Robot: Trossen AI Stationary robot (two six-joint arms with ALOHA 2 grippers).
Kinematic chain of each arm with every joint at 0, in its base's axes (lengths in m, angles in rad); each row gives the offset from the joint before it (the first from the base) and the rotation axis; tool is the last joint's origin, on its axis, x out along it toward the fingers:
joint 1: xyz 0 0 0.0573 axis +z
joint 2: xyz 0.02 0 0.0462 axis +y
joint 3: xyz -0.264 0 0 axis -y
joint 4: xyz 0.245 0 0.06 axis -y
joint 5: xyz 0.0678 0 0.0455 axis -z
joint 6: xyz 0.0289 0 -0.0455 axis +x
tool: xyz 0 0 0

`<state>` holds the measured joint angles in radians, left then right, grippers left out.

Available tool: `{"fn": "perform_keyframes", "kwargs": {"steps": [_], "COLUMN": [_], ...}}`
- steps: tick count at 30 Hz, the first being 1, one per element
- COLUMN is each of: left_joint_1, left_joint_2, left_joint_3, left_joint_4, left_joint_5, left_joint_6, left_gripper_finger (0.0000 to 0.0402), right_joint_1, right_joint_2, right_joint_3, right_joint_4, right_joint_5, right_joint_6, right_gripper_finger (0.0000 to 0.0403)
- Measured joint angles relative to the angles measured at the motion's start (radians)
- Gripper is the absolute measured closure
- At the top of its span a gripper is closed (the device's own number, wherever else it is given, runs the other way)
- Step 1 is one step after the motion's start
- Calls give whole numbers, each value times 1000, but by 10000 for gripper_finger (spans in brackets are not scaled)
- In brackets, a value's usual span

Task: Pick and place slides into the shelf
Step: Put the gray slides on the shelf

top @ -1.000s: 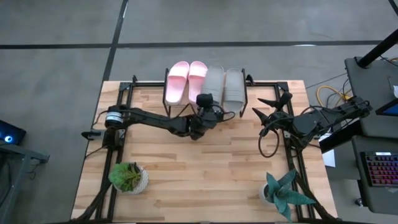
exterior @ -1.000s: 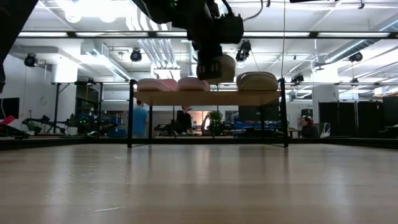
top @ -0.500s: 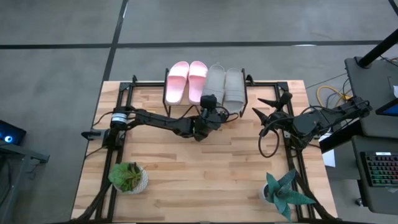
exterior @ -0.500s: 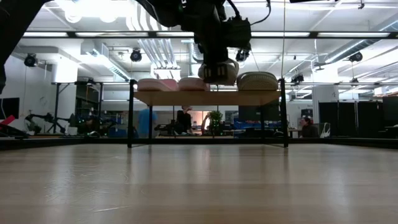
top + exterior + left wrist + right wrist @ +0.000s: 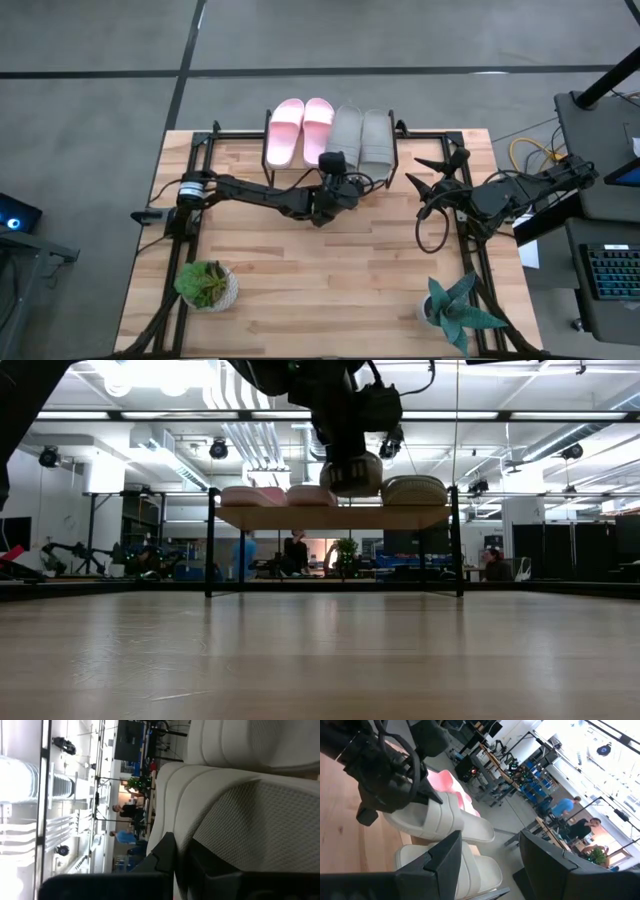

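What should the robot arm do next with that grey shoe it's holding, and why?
Probably open the left end effector and let go. The grey slide it grips already lies on the shelf, between the pink slides and the other grey slide. The right end effector waits aside.

4 slides (image 5: 330, 134) side by side on shelf (image 5: 335, 516) at table's (image 5: 320, 260) far edge, plants (image 5: 208, 285) near corners

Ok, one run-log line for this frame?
left claw: shut on grey slide at shelf | right claw: open, idle at table's right edge | four slides on shelf
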<state>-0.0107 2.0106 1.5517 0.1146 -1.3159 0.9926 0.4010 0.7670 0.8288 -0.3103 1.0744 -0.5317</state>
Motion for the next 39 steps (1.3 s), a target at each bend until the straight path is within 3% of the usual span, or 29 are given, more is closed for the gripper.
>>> {"fn": "perform_keyframes", "kwargs": {"steps": [30, 34, 39], "left_joint_1": [8, 10, 15], "left_joint_2": [33, 33, 33], "left_joint_3": [-7, -1, 1], "left_joint_4": [-19, -19, -20], "left_joint_5": [100, 104, 114], "left_joint_6": [-176, -176, -175], "left_gripper_finger": [400, 376, 316], "right_joint_1": [0, 0, 0], "right_joint_2": [1, 1, 1], "right_joint_3": [0, 0, 0], "right_joint_4": [-4, -7, -7], "right_joint_5": [-1, -1, -1], "right_joint_6": [1, 18, 27], "right_gripper_finger": [213, 213, 213]}}
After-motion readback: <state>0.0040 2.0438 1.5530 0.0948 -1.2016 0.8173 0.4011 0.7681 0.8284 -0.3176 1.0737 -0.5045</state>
